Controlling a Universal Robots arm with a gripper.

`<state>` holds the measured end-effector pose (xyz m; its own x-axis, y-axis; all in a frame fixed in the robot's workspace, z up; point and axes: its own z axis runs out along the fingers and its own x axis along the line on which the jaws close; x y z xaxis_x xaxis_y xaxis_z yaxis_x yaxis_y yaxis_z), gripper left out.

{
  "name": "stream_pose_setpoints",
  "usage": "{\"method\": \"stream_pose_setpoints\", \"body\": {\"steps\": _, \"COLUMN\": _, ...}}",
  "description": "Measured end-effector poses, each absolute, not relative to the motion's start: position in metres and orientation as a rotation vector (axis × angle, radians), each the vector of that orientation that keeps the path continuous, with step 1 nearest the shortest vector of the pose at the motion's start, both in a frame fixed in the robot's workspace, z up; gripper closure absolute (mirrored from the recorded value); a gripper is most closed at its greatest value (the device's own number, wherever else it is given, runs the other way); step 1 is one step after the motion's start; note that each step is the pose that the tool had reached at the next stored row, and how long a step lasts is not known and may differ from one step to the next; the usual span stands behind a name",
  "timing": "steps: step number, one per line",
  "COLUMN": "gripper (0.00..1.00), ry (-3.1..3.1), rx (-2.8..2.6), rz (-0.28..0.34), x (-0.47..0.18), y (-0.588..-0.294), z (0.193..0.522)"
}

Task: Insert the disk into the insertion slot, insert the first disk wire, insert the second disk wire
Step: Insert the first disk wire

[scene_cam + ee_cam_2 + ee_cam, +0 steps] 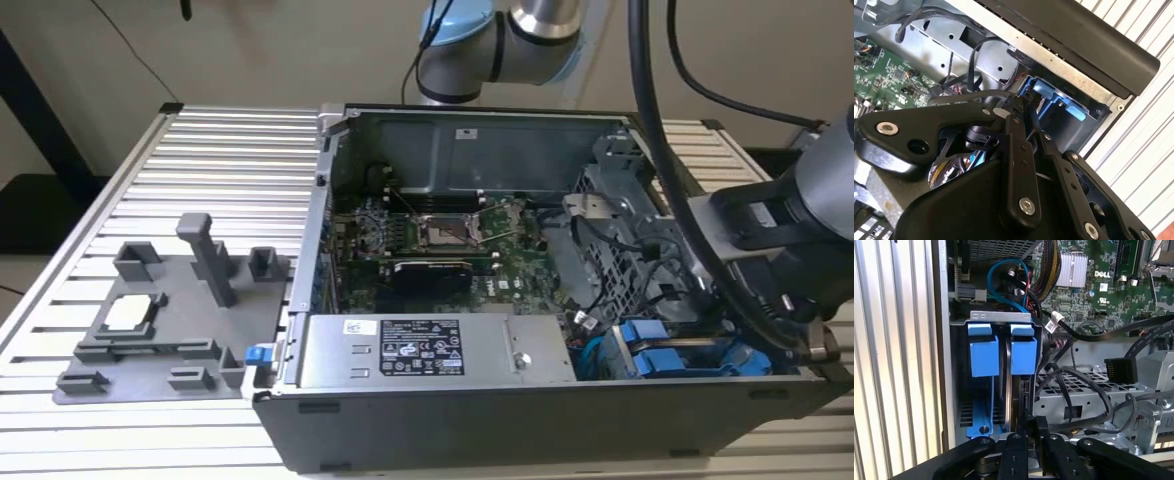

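The disk (1022, 356) sits in the insertion slot (1024, 316) by a corner of the computer case, just beside another blue drive (984, 355). The gripper (1029, 432) hangs at its edge with fingers (1015, 442) clenched. Cables (1089, 336) crowd close.

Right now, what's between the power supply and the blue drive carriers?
In the exterior view, a blue cable and dark wires lie between the power supply and blue drive carriers.

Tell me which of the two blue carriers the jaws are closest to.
The disk, on the side by the cables; the other blue carrier sits against the case's outer wall.
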<state>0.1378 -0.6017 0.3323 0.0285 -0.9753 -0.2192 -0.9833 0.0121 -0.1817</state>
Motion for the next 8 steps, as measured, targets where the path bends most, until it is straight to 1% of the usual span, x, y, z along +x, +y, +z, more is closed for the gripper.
{"method": "stream_pose_setpoints", "body": {"steps": 8, "gripper": 0.81, "ry": 2.011, "rx": -2.026, "rz": 0.04, "x": 0.1376, "y": -0.6017, "z": 0.329}}
